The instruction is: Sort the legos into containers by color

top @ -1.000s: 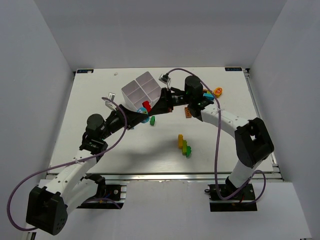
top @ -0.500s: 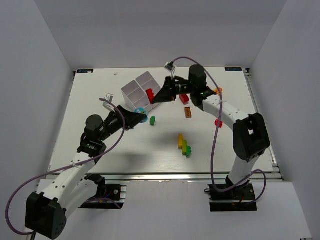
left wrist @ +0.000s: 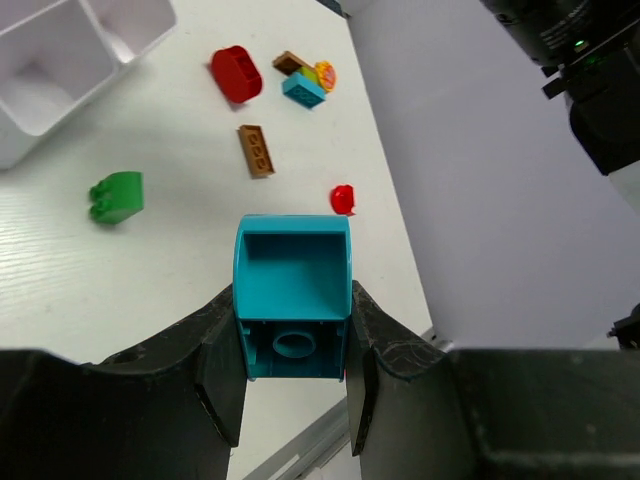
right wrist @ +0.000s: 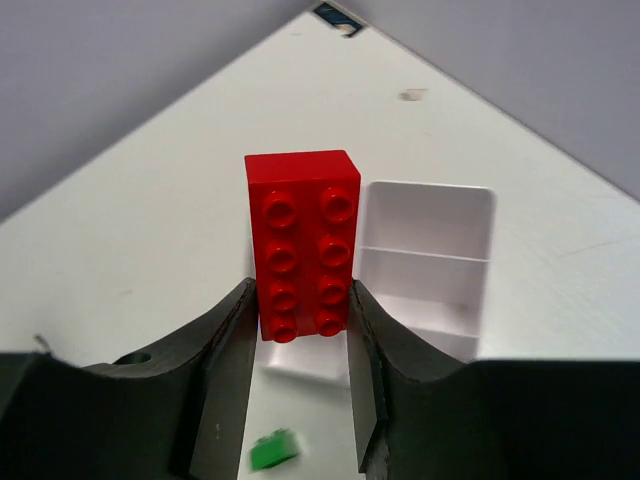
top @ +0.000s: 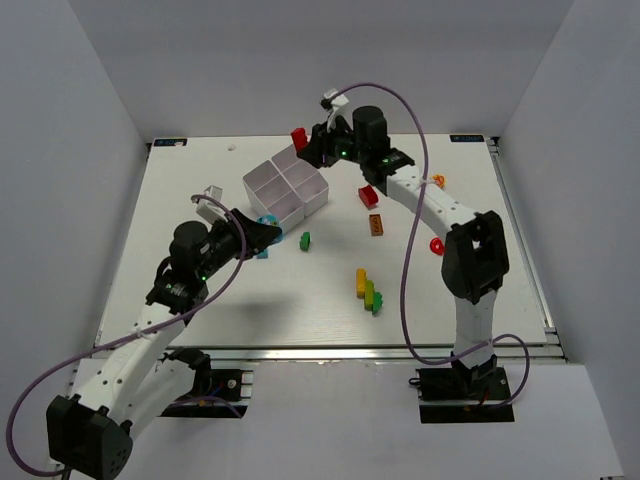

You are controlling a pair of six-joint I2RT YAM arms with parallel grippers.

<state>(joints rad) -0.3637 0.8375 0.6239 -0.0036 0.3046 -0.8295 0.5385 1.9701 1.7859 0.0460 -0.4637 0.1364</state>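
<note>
Red two-by-four brick sits clamped between the fingers of the right gripper, studs facing the wrist camera. The jaws are partly closed on its long sides, near its lower end.

- Overhead view: right gripper is raised over the far side of the table, and the brick appears just past the far corner of the white six-compartment tray. The gripper is well above the table.
- Wrist view: the tray lies below and to the right of the brick, not squarely under it.
- Left gripper is closed on a teal brick, hollow side up. Overhead it hangs by the tray's near corner.
- No brick shows in any compartment in view.
- Loose on the table: green brick, brown plate, yellow-green stack.

Judged step: carrying red to a compartment.

To do it well:
- Centre the brick over one far cell before opening.
- Lower it close to the floor so it doesn't bounce off a divider.
- Keep the long axis along the cell, since the fit looks snug.
- Leave the near cells to the left arm and the teal brick, and avoid crossing its path.
</note>
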